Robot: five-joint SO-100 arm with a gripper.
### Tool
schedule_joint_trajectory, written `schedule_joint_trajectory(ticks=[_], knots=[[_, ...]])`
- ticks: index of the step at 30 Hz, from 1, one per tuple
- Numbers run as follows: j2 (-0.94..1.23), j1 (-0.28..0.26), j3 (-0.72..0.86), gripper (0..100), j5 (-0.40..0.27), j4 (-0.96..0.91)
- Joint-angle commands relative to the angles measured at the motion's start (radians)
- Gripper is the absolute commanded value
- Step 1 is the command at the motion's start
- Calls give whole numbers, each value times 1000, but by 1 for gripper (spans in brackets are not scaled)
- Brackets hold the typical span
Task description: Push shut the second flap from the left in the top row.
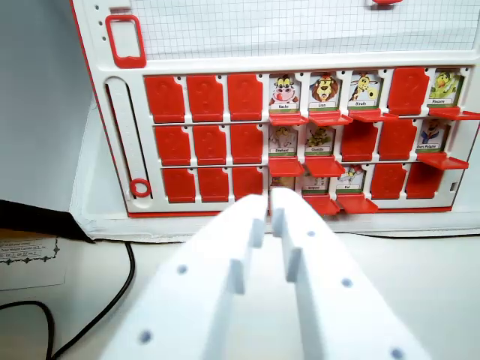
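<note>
A white game board (300, 37) with three rows of red flaps stands upright ahead in the wrist view. In the top row, the three flaps at the wrist view's left show plain red faces, among them the second from the left (204, 97). Further along that row, a cow card (284, 91), a lion card (323, 89) and a giraffe card (364, 89) are uncovered, with their flaps folded down beneath them. My white gripper (270, 204) fills the bottom centre, in front of the bottom row. Its jaws are shut with nothing between them, well below and to the right of the second flap.
A vertical slot with a red ring (139, 187) runs down the board's left side, below a red frame (124, 39). A black cable (112, 300) curls on the white table at lower left, beside a printed label (26, 251). Several flaps (441, 160) stick out at the right.
</note>
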Motion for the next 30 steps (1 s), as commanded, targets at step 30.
schedule_joint_trajectory(ticks=[30], knots=[[229, 2, 32, 0, -2, 184]])
